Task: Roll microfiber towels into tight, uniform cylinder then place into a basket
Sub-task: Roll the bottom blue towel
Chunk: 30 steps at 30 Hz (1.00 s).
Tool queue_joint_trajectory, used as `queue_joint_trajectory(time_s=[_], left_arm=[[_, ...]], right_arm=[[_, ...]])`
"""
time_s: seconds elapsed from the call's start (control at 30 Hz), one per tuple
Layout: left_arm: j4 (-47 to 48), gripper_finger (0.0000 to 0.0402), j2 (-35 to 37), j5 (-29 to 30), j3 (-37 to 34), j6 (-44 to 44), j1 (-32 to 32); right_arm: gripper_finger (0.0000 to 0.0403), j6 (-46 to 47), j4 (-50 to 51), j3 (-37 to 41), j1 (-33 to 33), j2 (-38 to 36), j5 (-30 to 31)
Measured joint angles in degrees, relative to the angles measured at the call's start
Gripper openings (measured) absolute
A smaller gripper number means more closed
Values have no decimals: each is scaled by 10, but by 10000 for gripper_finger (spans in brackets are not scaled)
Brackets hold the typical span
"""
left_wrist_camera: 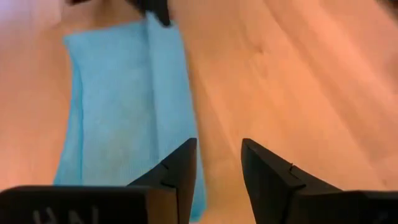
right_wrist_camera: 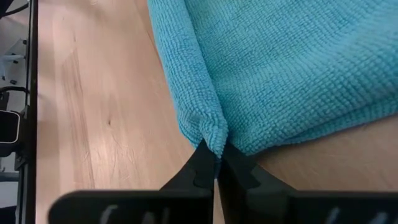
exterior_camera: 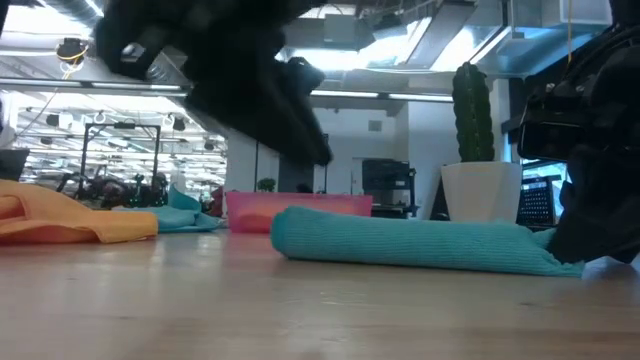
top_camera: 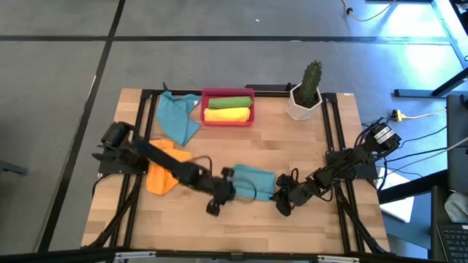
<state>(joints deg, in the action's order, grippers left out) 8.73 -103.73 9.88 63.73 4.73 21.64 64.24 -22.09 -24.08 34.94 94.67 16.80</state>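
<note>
A teal microfiber towel (top_camera: 254, 181), folded into a narrow strip with a rolled edge, lies on the table's middle. My left gripper (left_wrist_camera: 217, 168) hovers open above its left end, touching nothing; in the low view it is a dark blur (exterior_camera: 250, 90) over the towel (exterior_camera: 410, 242). My right gripper (right_wrist_camera: 216, 168) is shut on the towel's right end. The red basket (top_camera: 248, 120) at the far edge holds a green roll (top_camera: 229, 101) and a yellow roll (top_camera: 227, 114). A blue towel (top_camera: 178, 117) and an orange towel (top_camera: 162, 175) lie flat at the left. My right gripper pinches the tip of the towel's rolled edge (right_wrist_camera: 214, 140) at its right end between the two fingertips. The fingers come slanting down from the table's right side, along the strip. The towel lies on the table, not lifted.
A white pot with a cactus (top_camera: 305, 93) stands at the far right, beside the basket. The orange towel lies partly under my left arm. Black frame rails (top_camera: 340, 146) run along the table's left and right sides. Bare wood (top_camera: 248, 226) lies near the front edge.
</note>
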Motion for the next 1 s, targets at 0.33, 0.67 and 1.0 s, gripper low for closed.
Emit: queue_joint_trajectory(time_s=[0.33, 0.67, 1.0], left_arm=[[1, 118, -60, 169, -2, 75, 61], [-20, 156, -66, 129, 1, 59, 42], [67, 211, -148, 200, 105, 76, 47]], right_arm=[[8, 0, 0, 0, -11, 0, -19], [8, 0, 0, 0, -19, -1, -37], [8, -2, -3, 0, -19, -1, -39]])
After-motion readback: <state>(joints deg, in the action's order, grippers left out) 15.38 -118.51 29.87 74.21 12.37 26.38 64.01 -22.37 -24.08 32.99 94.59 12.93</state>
